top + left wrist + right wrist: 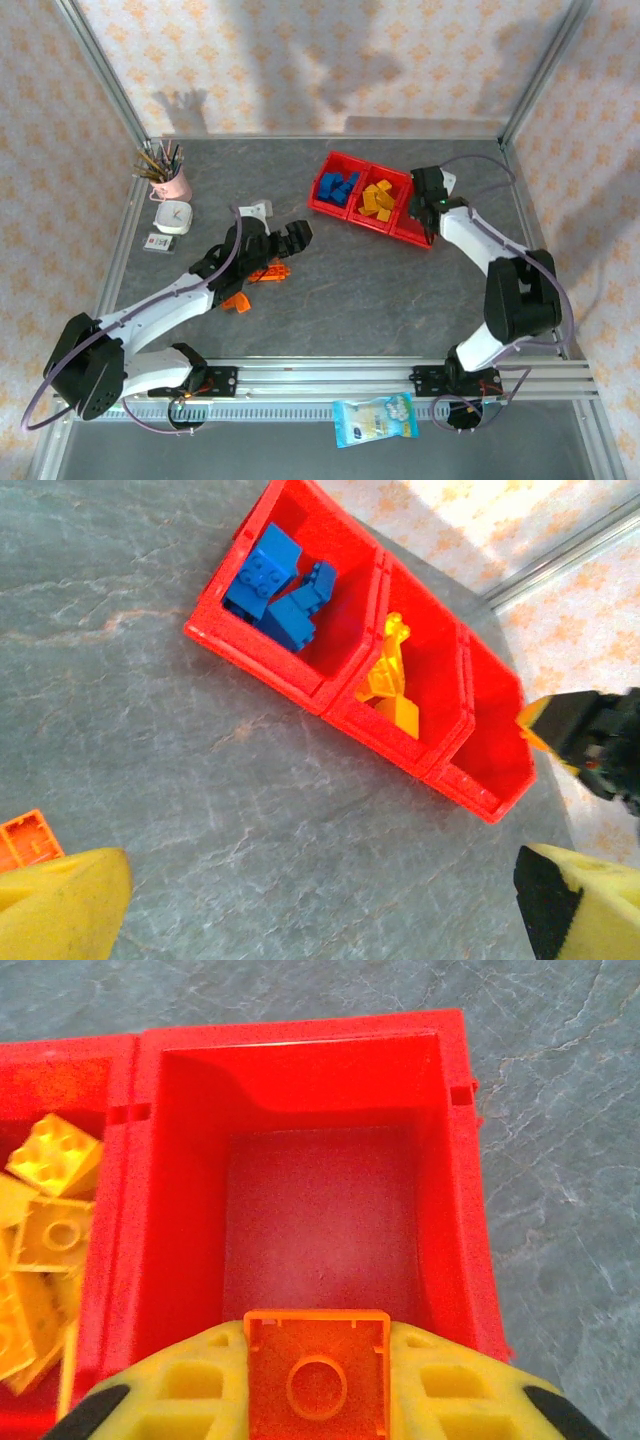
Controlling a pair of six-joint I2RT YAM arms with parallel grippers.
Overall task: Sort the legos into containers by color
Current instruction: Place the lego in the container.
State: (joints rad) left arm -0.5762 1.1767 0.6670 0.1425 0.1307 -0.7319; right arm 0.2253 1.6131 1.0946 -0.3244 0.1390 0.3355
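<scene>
Grey, marbled tabletop (400,290) fills the cell, with patterned wallpaper behind it and a pink cup (172,183) of brushes off at 10 o'clock. The red containers (260,665), three joined bins, sit slantwise at about 1 o'clock. Blue legos (338,187) lie in the left bin and yellow legos (376,198) in the middle one.

The right arm rises from its base at 5 o'clock, elbow pushed out toward 4, and its forearm angles back in to hang the right gripper (430,200) over the third bin. The wrist camera looks straight down into that bin's red floor. The jaws are clamped on an orange brick (318,1375), hollow underside up, held above the bin's near wall.

The left arm lies low and long from 7 o'clock toward the table's middle, with the left gripper (298,236) pointing at the tray, well short of it. Its yellow fingers stand wide apart and grip nothing. Under that forearm, several orange legos (268,272) rest on the table at about 8 o'clock.
</scene>
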